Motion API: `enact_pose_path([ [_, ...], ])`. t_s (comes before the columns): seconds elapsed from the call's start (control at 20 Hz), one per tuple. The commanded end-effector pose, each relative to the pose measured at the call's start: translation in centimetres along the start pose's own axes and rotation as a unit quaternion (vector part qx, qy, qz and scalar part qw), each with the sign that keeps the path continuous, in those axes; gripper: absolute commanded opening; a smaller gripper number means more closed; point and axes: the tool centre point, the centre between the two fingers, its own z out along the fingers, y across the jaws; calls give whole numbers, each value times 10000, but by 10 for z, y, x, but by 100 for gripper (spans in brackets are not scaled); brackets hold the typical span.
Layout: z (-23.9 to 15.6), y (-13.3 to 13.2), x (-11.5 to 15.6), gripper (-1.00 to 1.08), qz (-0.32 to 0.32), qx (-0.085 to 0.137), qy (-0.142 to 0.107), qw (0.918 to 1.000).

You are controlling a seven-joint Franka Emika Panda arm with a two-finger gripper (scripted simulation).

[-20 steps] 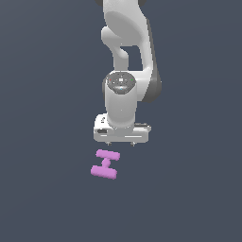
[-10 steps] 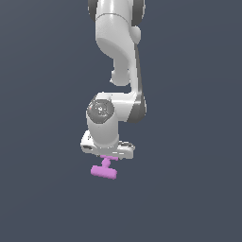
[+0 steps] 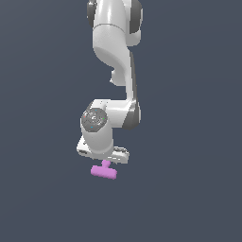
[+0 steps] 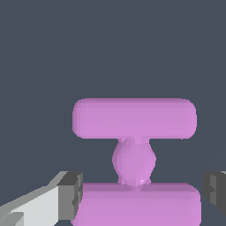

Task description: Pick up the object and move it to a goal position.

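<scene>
Gripper [image 4: 141, 194] lowered over object [image 3: 104, 170] since 0.5 s ago.
Jaws spread, straddling 1 bar; item looks rigid, light; grasp across that bar.

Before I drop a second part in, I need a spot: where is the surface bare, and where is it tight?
Bare dark surface lies on all sides of the pink block, toward both the exterior view's left and right. The tight spot is at the block itself: the gripper sits low over it, fingers flanking one bar.
</scene>
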Motion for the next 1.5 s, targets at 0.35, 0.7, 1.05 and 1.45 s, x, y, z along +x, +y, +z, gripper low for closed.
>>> enact_pose_path([
  [0.35, 26, 0, 0, 100, 1, 1, 4, 10000],
  [0.7, 51, 0, 0, 100, 5, 2, 5, 10000],
  [1.05, 50, 0, 1, -100, 5, 2, 5, 10000],
  [1.45, 50, 0, 1, -100, 5, 2, 5, 10000],
])
